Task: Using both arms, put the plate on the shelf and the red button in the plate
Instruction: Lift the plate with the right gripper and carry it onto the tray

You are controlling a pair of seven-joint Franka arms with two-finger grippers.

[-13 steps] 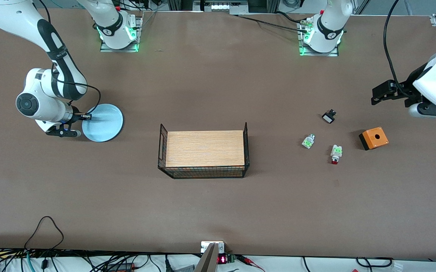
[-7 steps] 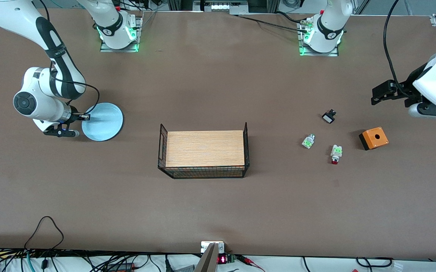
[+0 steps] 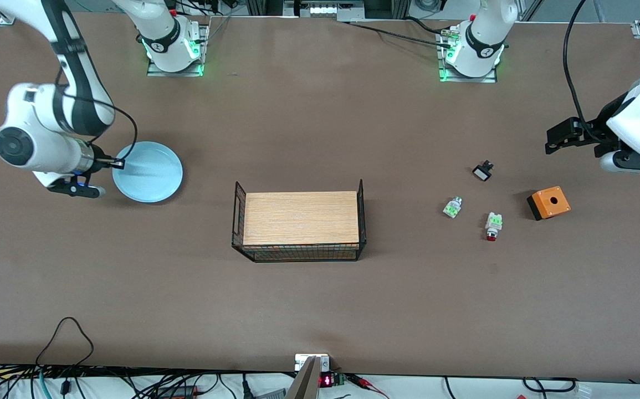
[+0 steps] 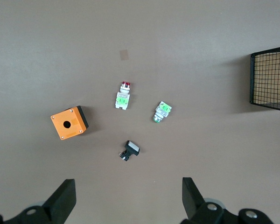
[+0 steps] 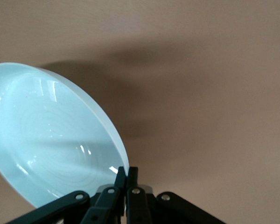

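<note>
The pale blue plate [image 3: 148, 172] is at the right arm's end of the table, lifted off the table. My right gripper [image 3: 118, 163] is shut on its rim; the right wrist view shows the fingers [image 5: 126, 178] pinching the plate's edge [image 5: 60, 135]. The red button [image 3: 492, 225], white and green with a red cap, lies on the table toward the left arm's end and shows in the left wrist view [image 4: 123, 95]. My left gripper [image 3: 553, 138] is open and empty, up in the air over bare table near the black part [image 4: 130, 150].
A wire basket with a wooden floor [image 3: 300, 220] stands mid-table. Near the red button lie a similar white-green part with no red cap [image 3: 452, 207], a small black part [image 3: 482, 170] and an orange box with a hole [image 3: 548, 203].
My right gripper has lifted the plate off the table by its rim. The left arm has not moved.
</note>
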